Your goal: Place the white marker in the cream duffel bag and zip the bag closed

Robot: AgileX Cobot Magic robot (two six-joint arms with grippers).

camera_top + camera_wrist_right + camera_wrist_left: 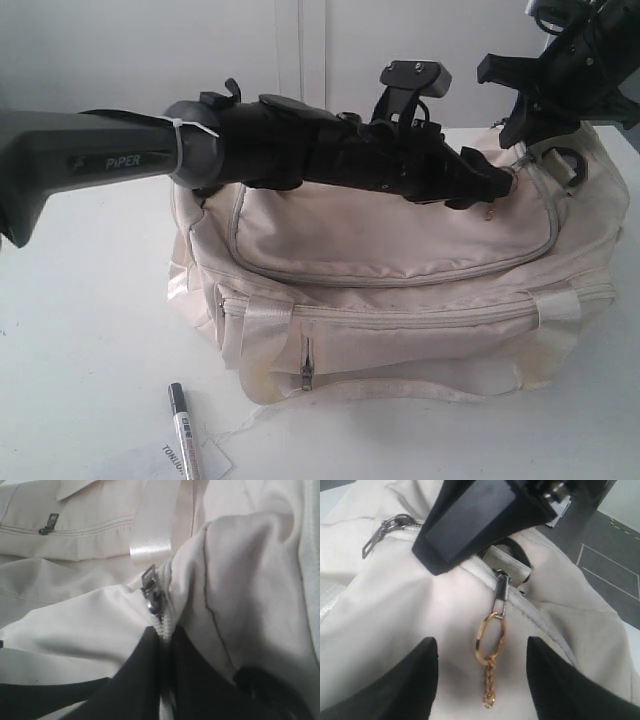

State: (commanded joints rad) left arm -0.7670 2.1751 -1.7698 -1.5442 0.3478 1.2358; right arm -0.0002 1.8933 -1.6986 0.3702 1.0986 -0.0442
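Note:
The cream duffel bag (400, 290) lies on the table with its top zipper run shut as far as shows. The white marker (186, 432), black cap up, rests on the table in front of the bag's left corner, far from both grippers. My left gripper (497, 184) reaches across the bag top. It stands open (481, 642), with the gold ring (489, 631) and its small chain lying between the fingers, untouched. My right gripper (520, 140) is shut (167, 634) on the bag's zipper seam at the right end, just below a silver zipper slider (152, 596).
A flat white paper tag (190, 462) lies under the marker's lower end. The front pocket zip pull (307, 372) hangs on the bag's front. A shiny webbing handle (152, 525) crosses the bag. The right gripper's black finger (480, 520) hangs close over the left gripper's view.

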